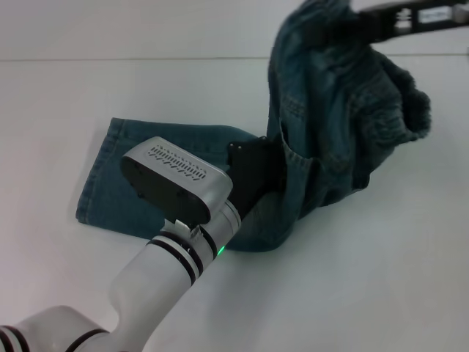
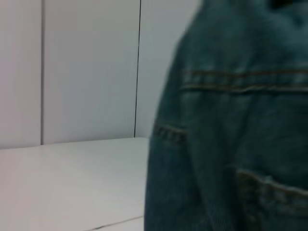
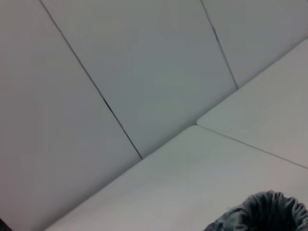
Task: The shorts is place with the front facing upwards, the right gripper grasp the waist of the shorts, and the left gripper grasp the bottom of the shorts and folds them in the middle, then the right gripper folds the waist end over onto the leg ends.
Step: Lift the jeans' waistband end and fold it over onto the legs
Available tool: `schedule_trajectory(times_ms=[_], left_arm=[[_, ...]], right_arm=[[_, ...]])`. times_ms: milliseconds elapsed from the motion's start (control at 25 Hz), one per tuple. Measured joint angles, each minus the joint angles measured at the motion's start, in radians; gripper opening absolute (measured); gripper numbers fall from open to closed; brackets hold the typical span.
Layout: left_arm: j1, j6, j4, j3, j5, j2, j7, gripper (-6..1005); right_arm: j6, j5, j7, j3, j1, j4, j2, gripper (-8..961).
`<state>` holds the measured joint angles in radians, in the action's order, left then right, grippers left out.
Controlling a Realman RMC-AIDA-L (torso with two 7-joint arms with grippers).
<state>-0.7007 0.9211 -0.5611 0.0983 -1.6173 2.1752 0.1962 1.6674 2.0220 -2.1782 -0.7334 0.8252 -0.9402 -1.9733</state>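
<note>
1. The shorts point(image 1: 322, 132), blue denim, are lying partly on a white table point(image 1: 381, 279); one part is resting flat on the surface, and the other part is being held up in the air above it.
2. The right gripper point(image 1: 370, 18), a black claw with a small white label, is sitting at the very top of the raised denim; it is clamped on the shorts near the gathered waistband point(image 1: 407, 110), which is bunching and drooping just below and beside the claw.
3. The left gripper point(image 1: 253, 165), black with a silver-grey wrist and a green light, is resting low against the shorts, right where the flat part meets the hanging part; its fingertips are hidden behind its own body and the cloth, so whether they are apart or together cannot be told.
4. The flat part of the shorts is stretching away from the left gripper across the table, ending in a straight stitched hem point(image 1: 91, 180).
5. The left wrist view is showing the hanging denim close up, with a stitched pocket point(image 2: 269, 192); the right wrist view is catching only a ruffled edge of the waistband above the table.
</note>
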Motion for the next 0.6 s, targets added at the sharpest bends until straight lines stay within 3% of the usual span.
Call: schedule_trajectory(times_ms=[280,600], left_arm=[[0.003,-0.005,-0.013,0.002,-0.005,0.0,0.0,1],[-0.005,-0.02,-0.026,0.003,-0.008,0.0,0.001,1]], right_arm=[[-0.082,0.105,0.022,-0.029,0.088,0.004,-0.026,105],[-0.115,0.104,0.038,-0.052,0.103,0.005,-0.028,105]])
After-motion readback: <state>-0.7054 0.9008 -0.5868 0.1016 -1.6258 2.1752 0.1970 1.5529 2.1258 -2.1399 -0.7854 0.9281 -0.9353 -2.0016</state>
